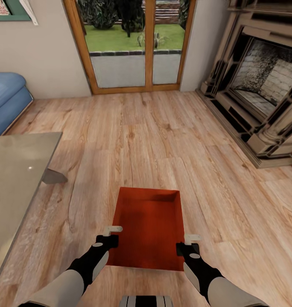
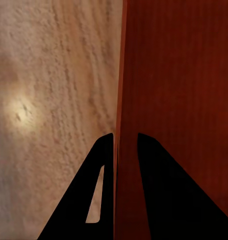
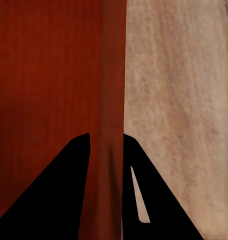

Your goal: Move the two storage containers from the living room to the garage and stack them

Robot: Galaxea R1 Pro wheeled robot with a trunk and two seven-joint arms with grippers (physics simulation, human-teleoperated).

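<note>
One orange-red storage container [image 1: 148,228] is seen held between both arms, low over the light wood-plank floor [image 1: 163,140] of the living room, in front of the glass doors [image 1: 135,44].

Left end effector [image 1: 113,235]: closed on the container's left wall; in the left wrist view the fingers [image 2: 101,190] are seen straddling the wall edge, one inside, one outside. Right end effector [image 1: 188,243]: closed likewise on the right wall, fingers [image 3: 69,190] on either side of it.

Both grips are placed near the container's rear end, so most of the bin projects forward, unsupported.

Risks judged from here:
- Forward droop or pivot of the bin in the thin pinches, caused by the rearward grip points.
- Slip from one wall if the arms are spread or drawn together unevenly during travel.
- Contact with the tabletop [image 1: 18,170] at left or the fireplace [image 1: 261,89] at right when the base is turned.

The second container and the garage are yet to be dealt with.
</note>
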